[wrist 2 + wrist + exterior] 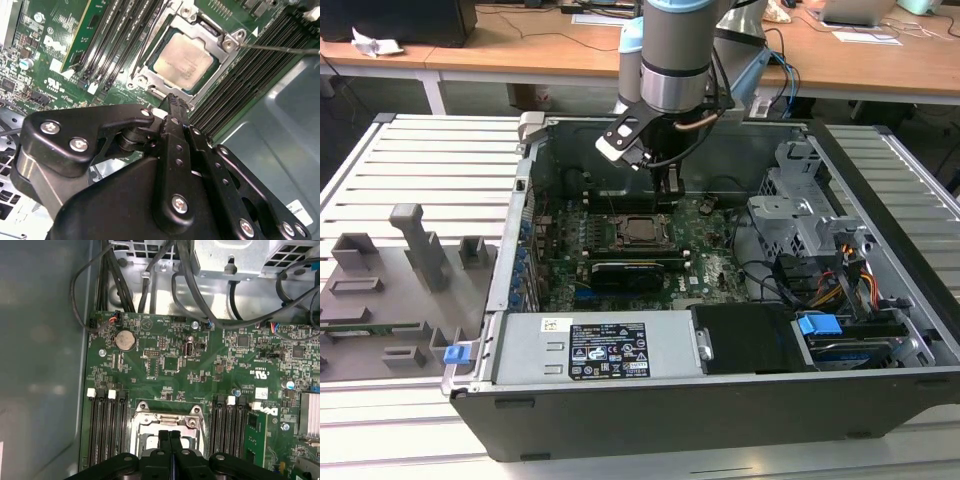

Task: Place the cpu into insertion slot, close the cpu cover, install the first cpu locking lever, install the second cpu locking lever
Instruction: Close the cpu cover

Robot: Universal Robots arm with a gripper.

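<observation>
Since the chip point(186, 56) already sits under its metal frame point(200, 32), the gripper point(172, 98), jaws pressed together, should bear on the thin lever point(280, 48) squarely so it cannot slip.

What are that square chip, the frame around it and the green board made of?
The cpu looks like matte silvery-grey metal, with a soft sheen. The cpu cover seems bare stamped metal: bright glints along bent edges. The green board is probably lacquered fibreglass, glossy.
</observation>
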